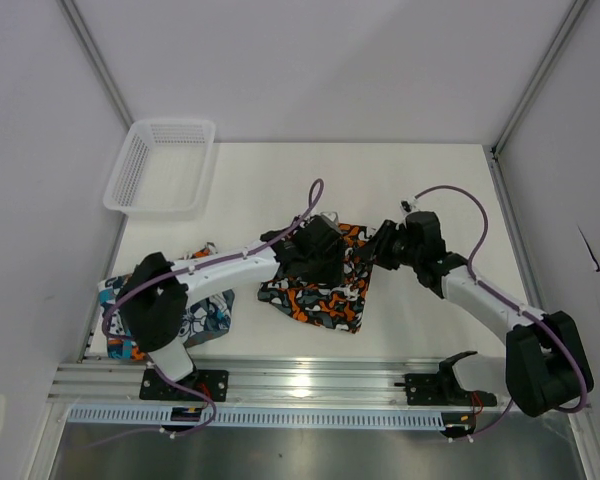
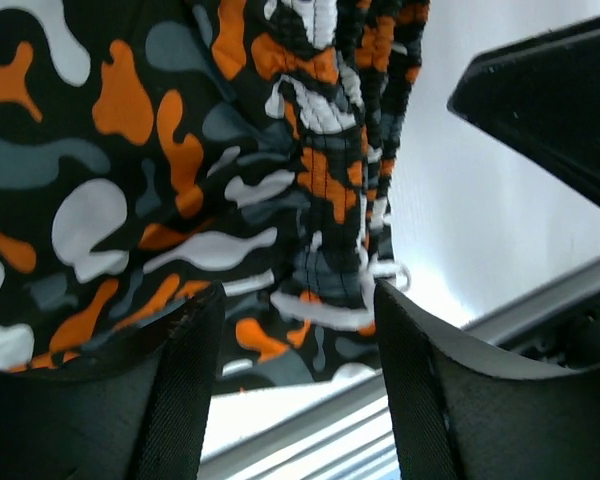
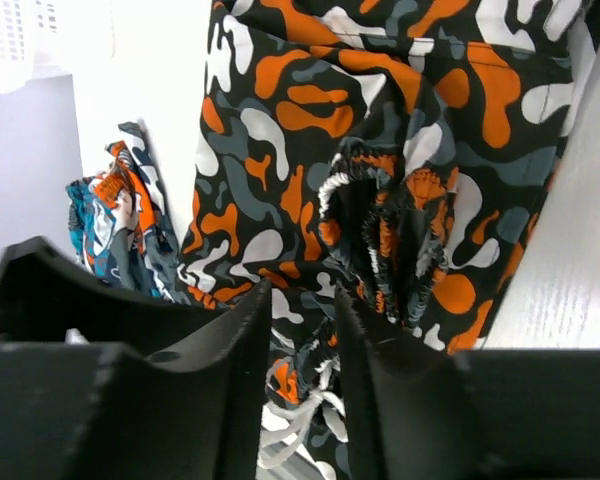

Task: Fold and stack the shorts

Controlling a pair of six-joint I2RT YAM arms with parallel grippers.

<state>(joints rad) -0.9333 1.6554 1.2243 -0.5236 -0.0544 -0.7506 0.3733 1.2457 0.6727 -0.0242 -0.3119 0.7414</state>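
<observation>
From above, the left wrist is over the middle and the right wrist at the right edge of the camouflage shorts in the middle of the table, so neither set of fingertips can be made out there. The patchwork shorts lie at the near left corner, partly covered by the left arm, well apart from the camouflage pair. The basket sits at the far left corner. Only the wrist cameras show the fingers. The left gripper has its jaws spread wide. The gathered waistband of the camouflage shorts lies just beyond the tips, running down toward the gap between them. Neither finger visibly presses on the cloth. The right gripper has its jaws drawn close but not touching. Camouflage cloth and a white drawstring show in the narrow slot between them. It may be pinching the cord, but the fingers cut off the contact, so I cannot tell. That view also catches the patchwork shorts bunched off to the left and a corner of the basket.
</observation>
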